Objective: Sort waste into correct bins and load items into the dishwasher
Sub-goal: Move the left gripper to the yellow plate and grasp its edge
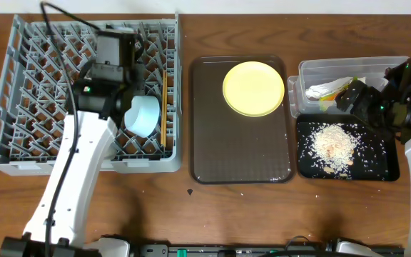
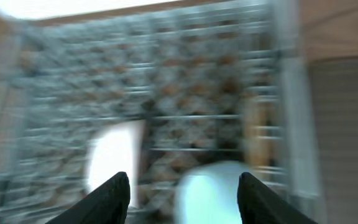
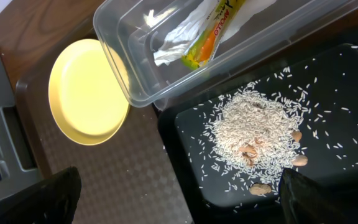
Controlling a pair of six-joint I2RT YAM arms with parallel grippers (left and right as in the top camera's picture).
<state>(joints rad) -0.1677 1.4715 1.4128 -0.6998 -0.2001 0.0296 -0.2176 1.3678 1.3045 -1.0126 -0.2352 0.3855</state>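
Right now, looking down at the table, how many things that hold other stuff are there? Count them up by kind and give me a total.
Trays: 2, the brown serving tray and the black tray
Tubs: 1, the clear tub
Racks: 1, the grey dish rack
Total: 4

Rice scraps — heaped in black tray

Yellow plate on brown tray, blue bowl in rack, rice on black tray
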